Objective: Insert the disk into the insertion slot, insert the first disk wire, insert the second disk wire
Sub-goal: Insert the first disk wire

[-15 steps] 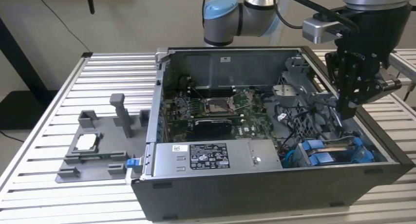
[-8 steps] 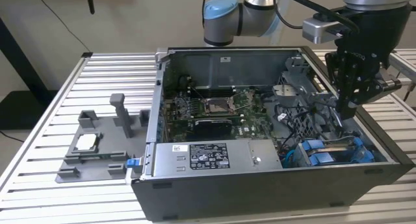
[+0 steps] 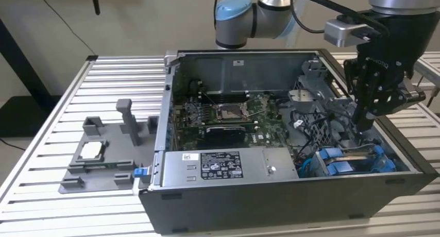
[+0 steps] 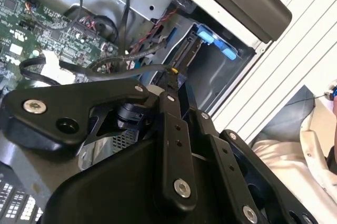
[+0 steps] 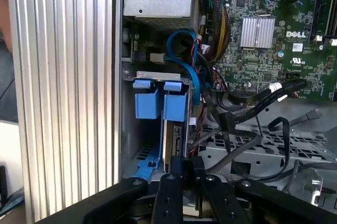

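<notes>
The disk (image 5: pixel 172 129) stands on edge inside the insertion slot (image 5: pixel 128 129), its blue carrier tabs (image 5: pixel 158 103) at the slot's mouth. In the exterior view the disk (image 3: pixel 341 168) sits in the slot (image 3: pixel 385 154) at the case's front corner on the exterior view's right. My gripper (image 3: pixel 362 128) reaches down into the case just above it. In both wrist views the fingers (image 5: pixel 179 167) are nearly closed, right beside the disk's slot. A black wire (image 4: pixel 105 71) runs to my gripper's tip (image 4: pixel 175 74), which looks shut on that wire's end. The blue carrier (image 4: pixel 216 45) lies just beyond.
A grey labelled power-supply box (image 3: pixel 227 165) fills the case's front. The motherboard (image 3: pixel 227 113) lies behind it. Loose black cables (image 5: pixel 253 110) and a blue cable loop (image 5: pixel 184 55) crowd the space beside the slot. A grey fixture (image 3: pixel 103 149) sits on the slatted table (image 3: pixel 41 196).
</notes>
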